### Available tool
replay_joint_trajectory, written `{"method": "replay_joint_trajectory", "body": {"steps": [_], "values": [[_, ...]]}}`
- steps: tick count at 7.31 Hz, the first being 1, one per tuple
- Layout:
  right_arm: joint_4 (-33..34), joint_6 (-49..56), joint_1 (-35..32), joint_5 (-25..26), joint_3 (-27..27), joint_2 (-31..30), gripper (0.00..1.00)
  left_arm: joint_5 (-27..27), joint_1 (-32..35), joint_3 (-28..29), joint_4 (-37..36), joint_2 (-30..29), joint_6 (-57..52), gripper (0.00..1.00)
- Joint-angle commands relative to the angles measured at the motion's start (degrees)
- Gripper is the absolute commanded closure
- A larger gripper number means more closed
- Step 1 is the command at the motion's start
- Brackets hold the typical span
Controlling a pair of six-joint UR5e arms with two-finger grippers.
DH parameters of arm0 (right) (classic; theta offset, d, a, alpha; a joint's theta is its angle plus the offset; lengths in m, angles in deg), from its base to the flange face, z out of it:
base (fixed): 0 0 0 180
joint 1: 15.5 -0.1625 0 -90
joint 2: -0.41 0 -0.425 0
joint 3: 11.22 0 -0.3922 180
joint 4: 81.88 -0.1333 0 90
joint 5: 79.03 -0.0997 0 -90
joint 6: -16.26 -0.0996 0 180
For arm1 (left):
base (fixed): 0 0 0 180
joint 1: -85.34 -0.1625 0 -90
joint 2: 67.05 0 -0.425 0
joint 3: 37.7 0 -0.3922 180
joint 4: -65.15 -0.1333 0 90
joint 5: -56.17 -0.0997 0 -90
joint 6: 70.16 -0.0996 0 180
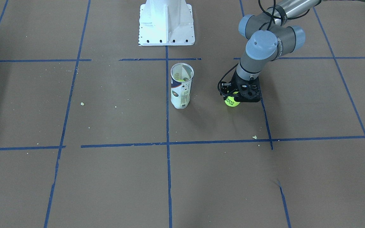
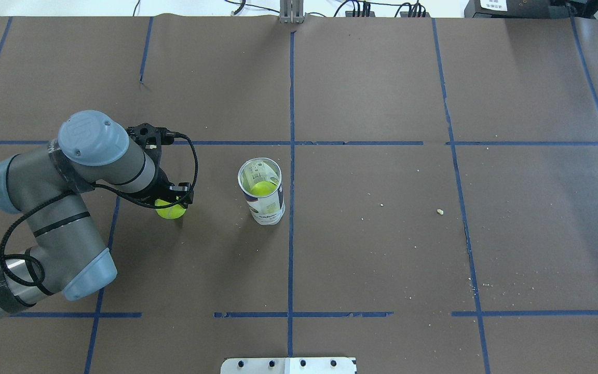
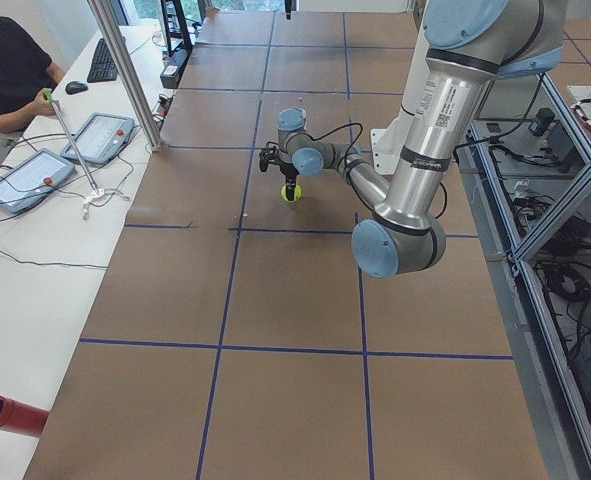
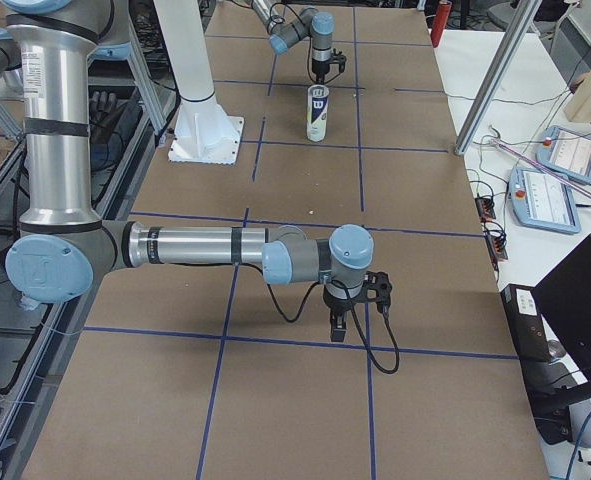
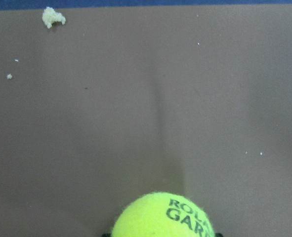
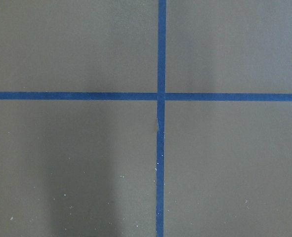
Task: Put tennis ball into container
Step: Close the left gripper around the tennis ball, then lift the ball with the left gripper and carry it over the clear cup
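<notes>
A fuzzy yellow-green tennis ball point(image 1: 232, 101) with black lettering sits between the fingers of my left gripper point(image 1: 233, 98), which points straight down and is shut on it. In the overhead view this ball point(image 2: 170, 209) peeks out under the left gripper point(image 2: 172, 203), left of the container. Whether it rests on the paper or hangs just above it, I cannot tell. The container point(image 1: 182, 85), a clear can with a white and blue label, stands upright and open-topped; a second yellow ball point(image 2: 263, 188) lies inside it. My right gripper point(image 4: 350, 318) hovers far off over a tape crossing; its state is unclear.
The white metal pedestal point(image 1: 166, 22) with bolt holes stands behind the can on the robot's side. Small crumbs point(image 1: 254, 137) dot the brown paper. A person point(image 3: 5, 70) sits at a side desk with tablets, and a red cylinder point(image 3: 10, 415) lies on that desk.
</notes>
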Motion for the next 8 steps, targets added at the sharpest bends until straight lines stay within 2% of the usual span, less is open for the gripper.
{"method": "replay_joint_trajectory", "body": {"steps": [1,2,3,4,5,7,8], "values": [[0.0,0.0,-0.02,0.0,0.0,0.0,0.0,0.08,2.55,-9.15,-11.48,-0.73,-0.63,1.0],[0.0,0.0,-0.02,0.0,0.0,0.0,0.0,0.42,5.17,-15.82,-20.62,-2.48,-2.2,1.0],[0.0,0.0,0.07,0.0,0.0,0.0,0.0,0.86,9.99,-19.98,-30.02,-7.2,-3.26,1.0],[0.0,0.0,-0.02,0.0,0.0,0.0,0.0,2.35,10.38,-23.24,-40.64,-12.9,-3.27,1.0],[0.0,0.0,-0.02,0.0,0.0,0.0,0.0,3.14,10.39,-23.62,-46.75,-18.18,-3.27,1.0],[0.0,0.0,0.07,0.0,0.0,0.0,0.0,7.35,9.6,-21.01,-48.58,-24.88,1.78,1.0],[0.0,0.0,-0.02,0.0,0.0,0.0,0.0,7.28,6.99,-16.2,-47.88,-29.0,4.96,1.0]]}}
